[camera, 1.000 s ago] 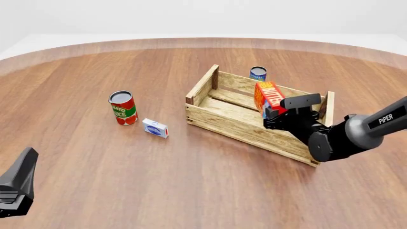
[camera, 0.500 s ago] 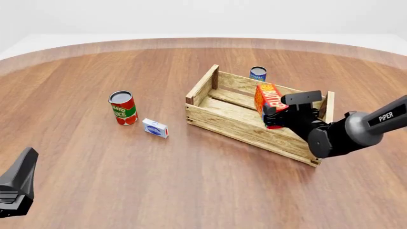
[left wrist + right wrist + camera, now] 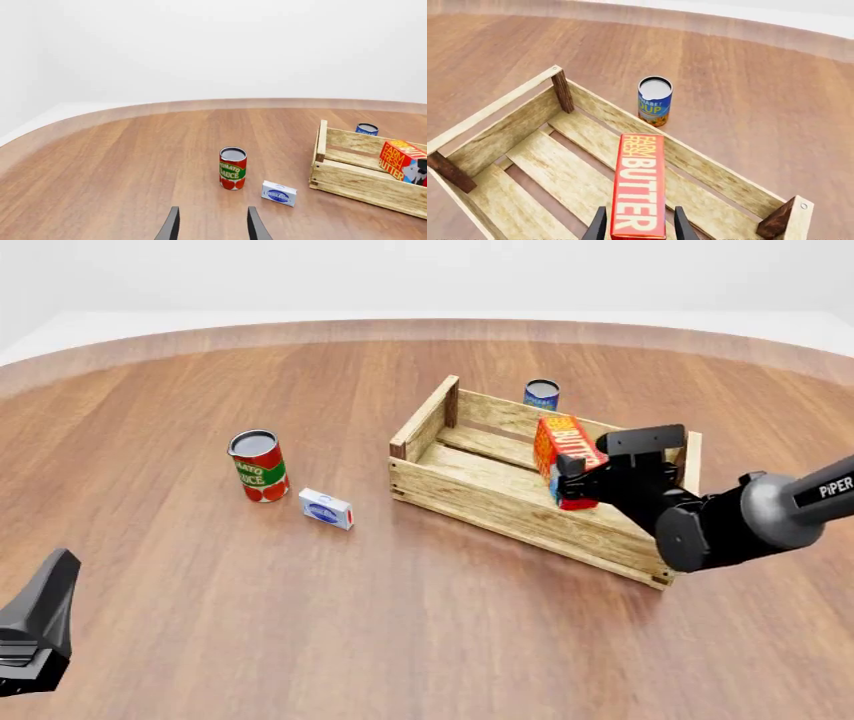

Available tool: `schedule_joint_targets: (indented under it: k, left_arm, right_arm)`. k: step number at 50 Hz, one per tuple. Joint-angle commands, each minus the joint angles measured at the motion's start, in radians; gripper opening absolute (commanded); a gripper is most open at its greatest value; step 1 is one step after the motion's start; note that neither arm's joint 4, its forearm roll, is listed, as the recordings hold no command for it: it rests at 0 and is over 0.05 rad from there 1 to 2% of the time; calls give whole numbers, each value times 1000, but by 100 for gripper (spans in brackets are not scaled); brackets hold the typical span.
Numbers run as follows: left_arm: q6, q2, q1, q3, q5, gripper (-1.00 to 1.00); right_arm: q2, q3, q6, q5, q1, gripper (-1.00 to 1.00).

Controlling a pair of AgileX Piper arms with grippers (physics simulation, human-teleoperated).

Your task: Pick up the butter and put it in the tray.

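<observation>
Now you're at the placing step: your right gripper point(image 3: 635, 231) has let go of the butter point(image 3: 640, 184), which stands upright inside the tray point(image 3: 461, 492) near its right end. Next, back the open gripper away from the butter. Your left gripper point(image 3: 212, 226) hangs spread, holding nothing.

right pincer point(image 3: 571, 480) parted, arm outstretched; left pincer point(image 3: 212, 225) parted.
</observation>
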Motion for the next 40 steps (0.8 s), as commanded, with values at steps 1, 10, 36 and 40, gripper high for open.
schedule_joint_targets:
  k: [1, 10, 36, 40]
  left_arm:
    - [0, 0, 0, 0, 0, 100]
    - [0, 0, 0, 0, 0, 100]
    - [0, 0, 0, 0, 0, 100]
    - [0, 0, 0, 0, 0, 100]
  right_arm:
    - [-44, 34, -2, -2, -4, 100]
    - [-81, 58, -4, 0, -4, 100]
    - [-167, 118, -10, 5, -14, 100]
    - [-183, 126, -11, 9, -17, 100]
